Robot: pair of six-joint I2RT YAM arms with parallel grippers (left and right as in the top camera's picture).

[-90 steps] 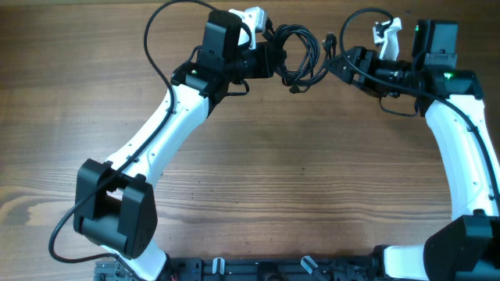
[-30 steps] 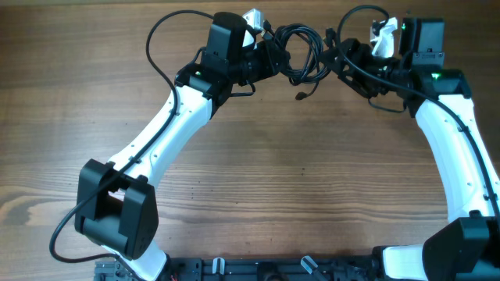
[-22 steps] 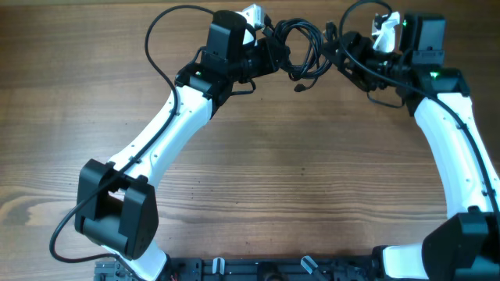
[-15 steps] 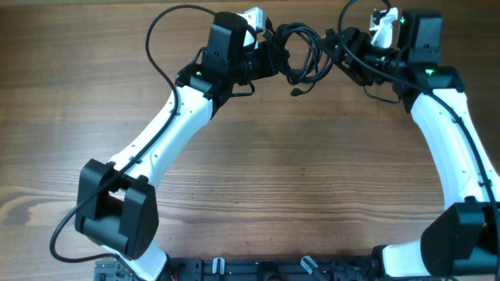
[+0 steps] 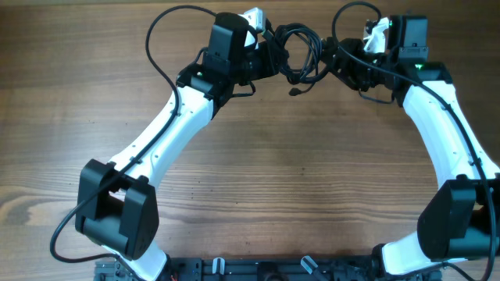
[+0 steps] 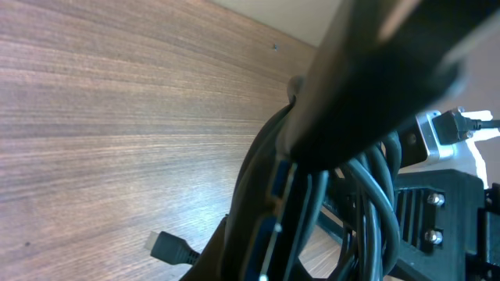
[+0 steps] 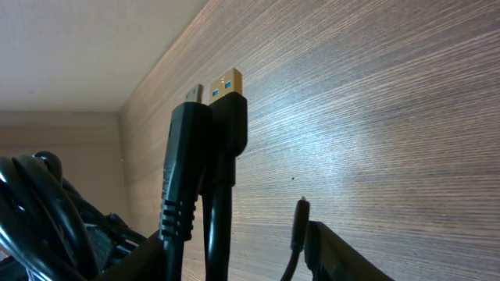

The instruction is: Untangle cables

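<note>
The cables (image 5: pixel 301 56) form one black knotted clump hanging between my two grippers near the table's far edge. My left gripper (image 5: pixel 272 56) is shut on the clump's left side; in the left wrist view dark cords (image 6: pixel 367 187) fill the frame and a loose plug (image 6: pixel 173 248) dangles over the wood. My right gripper (image 5: pixel 334 59) reaches into the clump's right side. In the right wrist view two plug ends (image 7: pixel 211 117), one gold-tipped, stand between its jaws against the left finger (image 7: pixel 137 257). A thin cord (image 7: pixel 298 226) rises beside the right finger (image 7: pixel 344 257), with a gap of wood showing between.
The wooden table (image 5: pixel 297 172) carries both white arms. Thicker black arm wires loop above each wrist, one on the left (image 5: pixel 160 31) and one on the right (image 5: pixel 344 16). The table's far edge runs close behind the clump.
My right gripper has moved left into the clump's right side, and its jaws have narrowed around the plug ends. The left arm and clump have stayed in place.
</note>
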